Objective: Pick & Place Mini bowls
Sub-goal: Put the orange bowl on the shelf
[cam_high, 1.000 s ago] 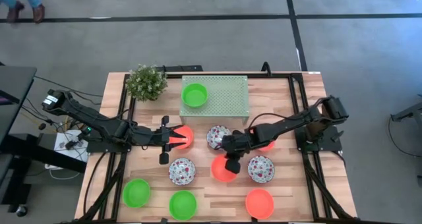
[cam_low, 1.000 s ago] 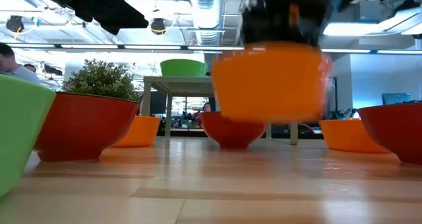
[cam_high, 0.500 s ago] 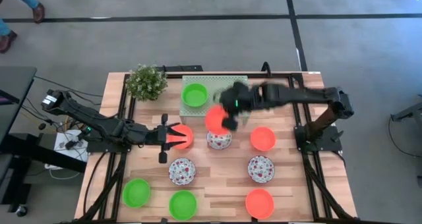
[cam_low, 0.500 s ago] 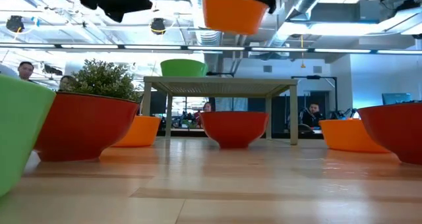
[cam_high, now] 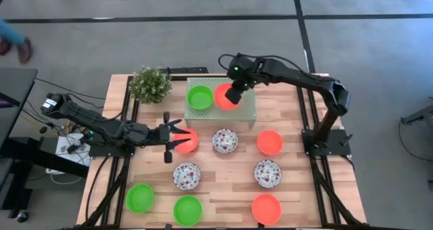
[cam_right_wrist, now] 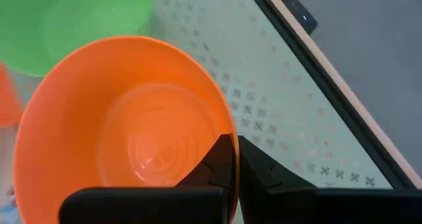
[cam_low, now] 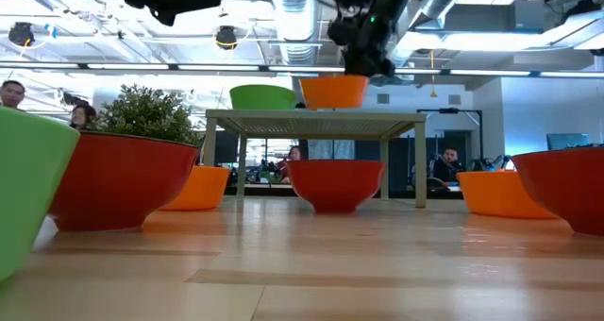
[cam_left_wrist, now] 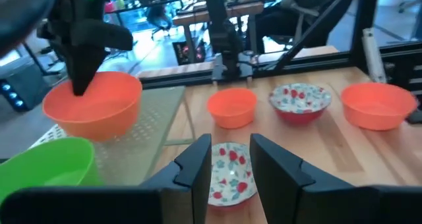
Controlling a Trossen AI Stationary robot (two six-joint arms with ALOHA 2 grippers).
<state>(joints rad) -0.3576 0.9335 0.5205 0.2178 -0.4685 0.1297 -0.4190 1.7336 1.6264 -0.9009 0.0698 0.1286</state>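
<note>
My right gripper (cam_high: 235,95) is shut on an orange mini bowl (cam_high: 224,97) over the pale green perforated stand (cam_high: 245,109), beside a green bowl (cam_high: 199,97) that stands on it. In the low view the orange bowl's (cam_low: 334,92) base is at the stand's top; whether it rests there, I cannot tell. My left gripper (cam_high: 180,136) hangs open above another orange bowl (cam_high: 189,142) on the table's left half, with nothing between its fingers (cam_left_wrist: 198,161). Several more mini bowls, floral, orange and green, rest on the wood. My right gripper pinches the orange bowl's rim (cam_right_wrist: 223,118) on the side toward the table's right, one finger inside the bowl and one outside. The fingers slant down from above and from the right. The bowl sits level, mouth up, below the fingers.
A small bushy plant (cam_high: 149,84) stands left of the stand at the far edge. Floral bowls (cam_high: 224,141) (cam_high: 187,176) (cam_high: 267,172) and an orange bowl (cam_high: 269,142) fill the middle. Green bowls (cam_high: 140,197) (cam_high: 187,210) and an orange one (cam_high: 266,208) line the near edge.
My right gripper has carried the orange bowl up from the table's middle and toward the far edge, then down to the stand's top beside the green bowl. The bowl has stayed mouth up.
</note>
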